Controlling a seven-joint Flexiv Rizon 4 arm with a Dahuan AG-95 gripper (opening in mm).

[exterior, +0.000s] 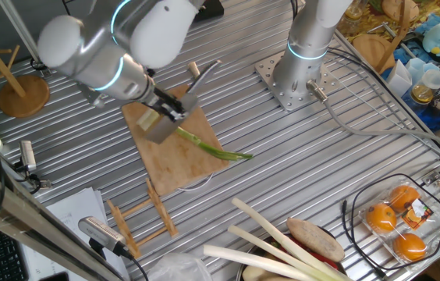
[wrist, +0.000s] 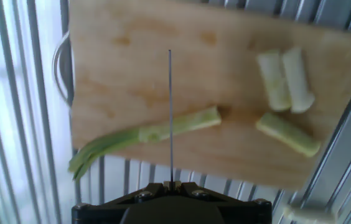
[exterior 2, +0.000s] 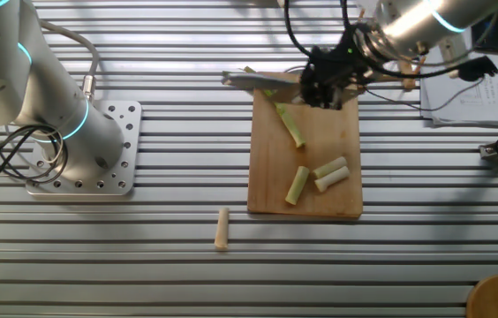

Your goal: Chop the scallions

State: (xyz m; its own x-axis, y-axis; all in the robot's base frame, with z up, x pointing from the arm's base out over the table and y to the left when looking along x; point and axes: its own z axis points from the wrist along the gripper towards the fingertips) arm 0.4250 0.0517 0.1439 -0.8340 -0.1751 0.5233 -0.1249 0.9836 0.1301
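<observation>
The remaining scallion stalk (wrist: 147, 134) lies on the cutting board (wrist: 163, 68), its long axis crosswise to the knife blade (wrist: 170, 112), which hangs directly above its middle. Three cut pieces (wrist: 284, 81) rest just beyond. The gripper (exterior 2: 324, 84) is clenched on the knife.

Scallion stalk (wrist: 144, 134) flat on board, leaf tip overhanging; 3 cut pieces (wrist: 285, 79) nearby.
</observation>
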